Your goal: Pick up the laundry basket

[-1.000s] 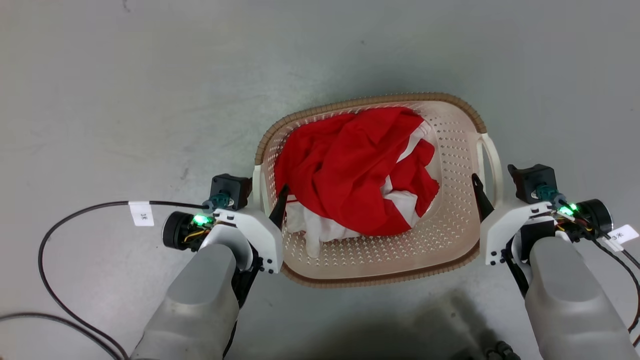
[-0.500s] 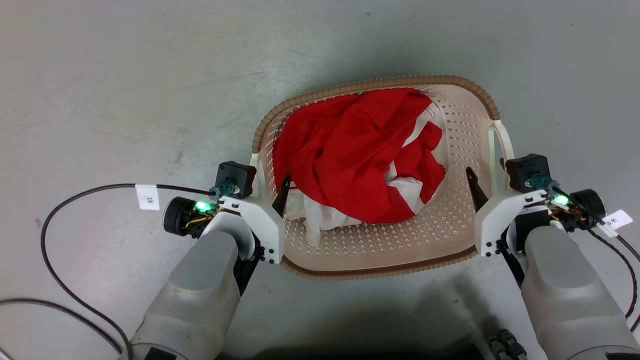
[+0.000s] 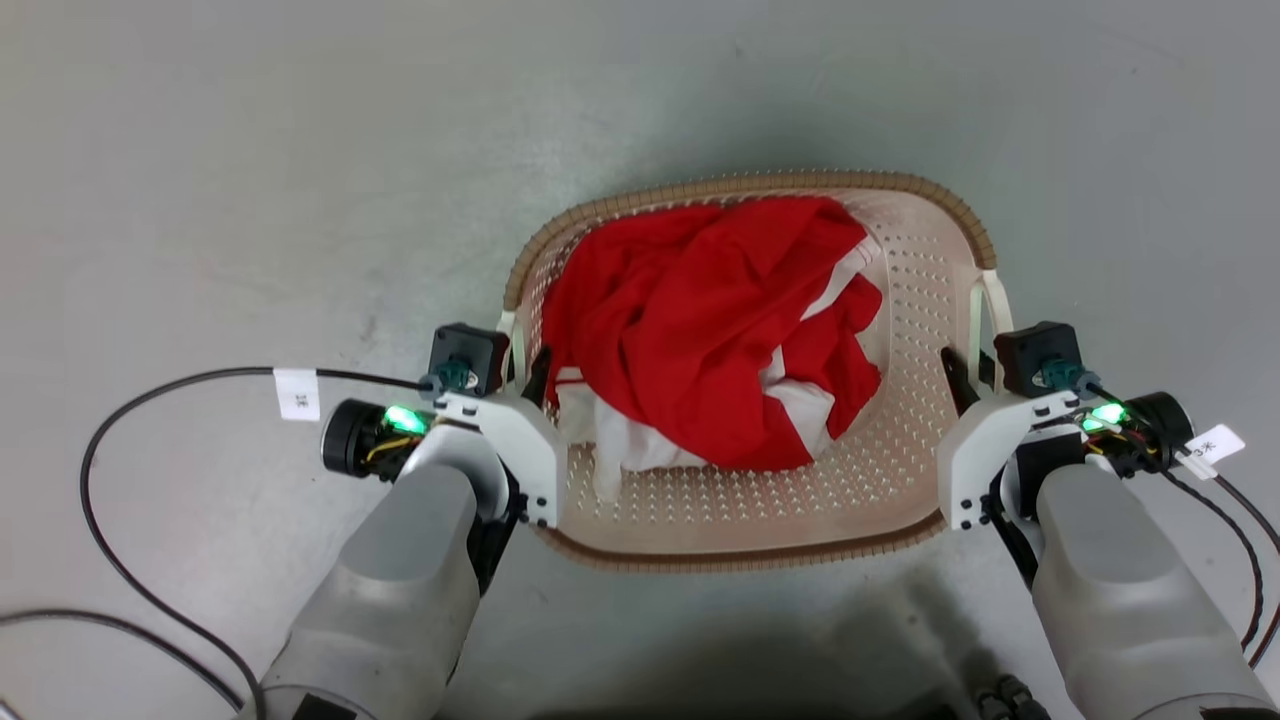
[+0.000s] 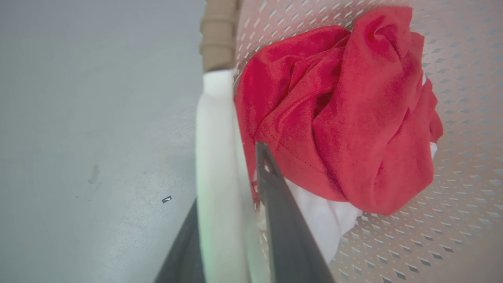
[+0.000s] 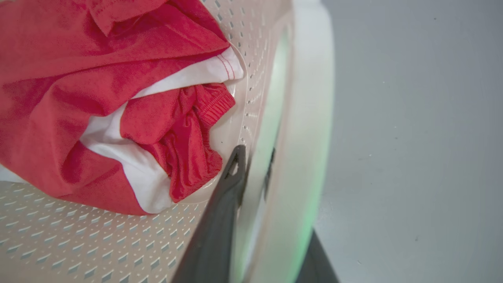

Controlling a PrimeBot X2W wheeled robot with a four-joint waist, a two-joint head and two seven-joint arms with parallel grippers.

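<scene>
The laundry basket (image 3: pixel 740 184), cream with a brown woven-look rim, sits between my two arms on the grey floor, holding red and white clothes (image 3: pixel 720 330). My left gripper (image 3: pixel 520 355) straddles the basket's left white handle (image 4: pixel 214 137), one dark finger (image 4: pixel 283 220) inside the wall and the other outside, pressed shut on it. My right gripper (image 3: pixel 985 355) grips the right white handle (image 5: pixel 310 118) the same way, its inner finger (image 5: pixel 220 220) against the perforated wall. In the left wrist view my left gripper (image 4: pixel 226 188) shows, and in the right wrist view my right gripper (image 5: pixel 283 184).
Black cables (image 3: pixel 110 480) loop over the floor to the left of my left arm, and more cable (image 3: pixel 1245 540) trails off my right wrist. Bare grey floor (image 3: pixel 300 150) surrounds the basket on all sides.
Both inner fingers have drawn in against the handles, closing each gripper on its handle. The arms and basket have shifted slightly in the picture.
</scene>
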